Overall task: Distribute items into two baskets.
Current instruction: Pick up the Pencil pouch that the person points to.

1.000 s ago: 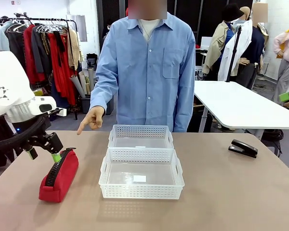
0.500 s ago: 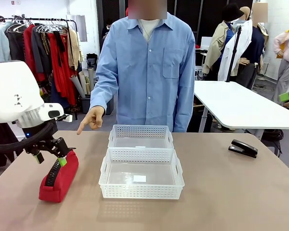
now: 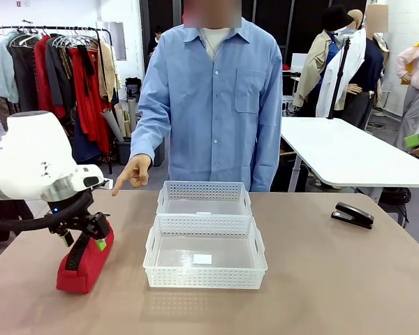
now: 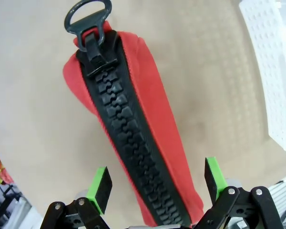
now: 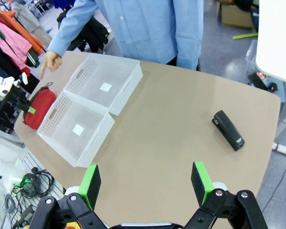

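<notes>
Straddling the pouch point(image 4: 133, 138), the left gripper point(image 4: 157, 181) has its fingers spread, clamping nothing; the right gripper point(image 5: 145, 182) hangs above the table point(image 5: 171, 129), fingers likewise spread.

Clothes rack point(image 3: 63, 63), white table point(image 3: 349, 157) behind

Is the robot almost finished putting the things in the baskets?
Not yet. The near basket and far basket are empty. The left arm has its jaws open around the red pouch, not gripping. The stapler lies far right, untouched. Neither item is in a basket yet.
</notes>
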You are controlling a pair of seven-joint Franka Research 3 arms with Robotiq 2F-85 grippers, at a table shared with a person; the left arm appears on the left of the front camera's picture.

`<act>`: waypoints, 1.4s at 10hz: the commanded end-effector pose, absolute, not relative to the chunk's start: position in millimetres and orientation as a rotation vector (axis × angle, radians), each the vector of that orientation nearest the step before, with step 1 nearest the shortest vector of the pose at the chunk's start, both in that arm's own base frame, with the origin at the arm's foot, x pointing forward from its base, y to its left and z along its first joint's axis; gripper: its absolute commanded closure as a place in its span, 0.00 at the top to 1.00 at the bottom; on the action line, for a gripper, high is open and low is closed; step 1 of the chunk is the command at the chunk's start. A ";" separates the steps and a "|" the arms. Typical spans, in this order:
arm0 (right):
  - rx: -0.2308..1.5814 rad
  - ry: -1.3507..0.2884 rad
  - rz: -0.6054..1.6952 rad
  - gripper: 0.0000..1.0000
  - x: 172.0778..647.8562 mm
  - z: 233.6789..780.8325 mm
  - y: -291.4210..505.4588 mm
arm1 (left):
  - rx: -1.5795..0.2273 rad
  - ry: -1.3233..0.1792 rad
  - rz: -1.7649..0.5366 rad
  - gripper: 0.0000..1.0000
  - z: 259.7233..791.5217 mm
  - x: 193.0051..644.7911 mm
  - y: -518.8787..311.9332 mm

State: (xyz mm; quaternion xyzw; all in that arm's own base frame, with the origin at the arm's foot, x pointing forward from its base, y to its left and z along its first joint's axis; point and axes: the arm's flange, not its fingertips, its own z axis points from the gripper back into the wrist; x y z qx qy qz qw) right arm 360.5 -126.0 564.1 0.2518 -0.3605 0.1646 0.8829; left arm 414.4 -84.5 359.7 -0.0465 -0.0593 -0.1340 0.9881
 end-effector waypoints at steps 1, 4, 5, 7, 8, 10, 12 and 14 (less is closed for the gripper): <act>0.538 -0.758 0.348 1.00 360.4 564.8 -125.8 | -0.051 -0.143 -0.222 1.00 344.1 417.6 -88.2; 0.538 -0.758 0.348 1.00 360.4 564.8 -125.8 | -0.046 -0.132 -0.213 0.89 331.5 420.7 -87.2; 0.538 -0.758 0.348 1.00 360.4 564.8 -125.8 | -0.043 -0.128 -0.210 0.75 330.3 421.1 -86.6; 0.538 -0.758 0.348 1.00 360.4 564.8 -125.8 | -0.049 -0.127 -0.223 0.38 331.7 421.1 -86.7; 0.538 -0.758 0.348 1.00 360.4 564.8 -125.8 | -0.047 -0.127 -0.228 0.20 333.5 420.4 -86.6; 0.538 -0.758 0.348 1.00 360.4 564.8 -125.8 | -0.048 -0.123 -0.236 0.00 335.3 419.4 -85.2; 0.538 -0.758 0.348 1.00 360.4 564.8 -125.8 | -0.059 -0.115 -0.242 0.00 336.2 419.3 -83.5; 0.538 -0.758 0.348 1.00 360.4 564.8 -125.8 | -0.072 -0.126 -0.253 0.00 336.6 418.9 -83.2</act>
